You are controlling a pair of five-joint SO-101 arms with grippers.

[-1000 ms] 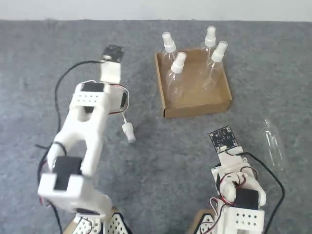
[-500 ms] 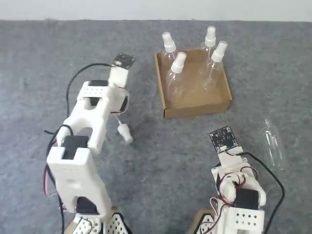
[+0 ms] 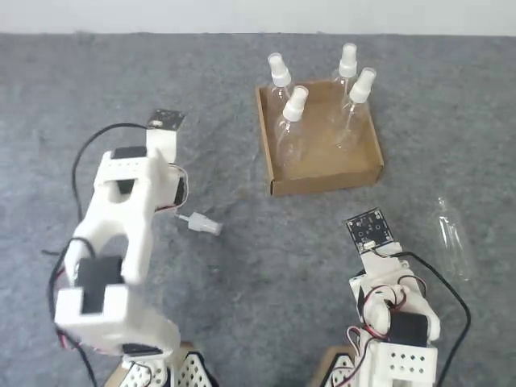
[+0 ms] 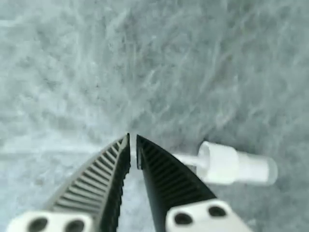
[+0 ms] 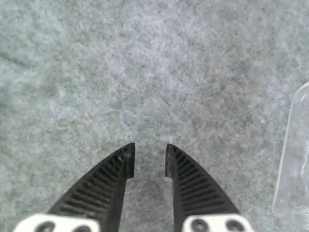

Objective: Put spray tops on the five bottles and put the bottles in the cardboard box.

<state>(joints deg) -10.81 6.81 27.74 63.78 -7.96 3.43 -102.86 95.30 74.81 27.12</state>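
Note:
A white spray top lies on its side on the grey carpet, and its thin tube runs in behind one finger of my left gripper. That gripper is shut and holds the top by the tube. In the high view the spray top sticks out to the right of the left arm. The cardboard box holds several clear bottles, each with a spray top on, such as this bottle. A bare clear bottle lies at the right. Beside the bottle, my right gripper is open over bare carpet.
The right arm is folded back near the front edge, with its camera board facing up. Black cables loop beside both arm bases. Grey carpet lies between the spray top and the box.
The left arm has swung left and back from the box. The spray top went with it and turned from hanging down to lying sideways. The right arm has kept still.

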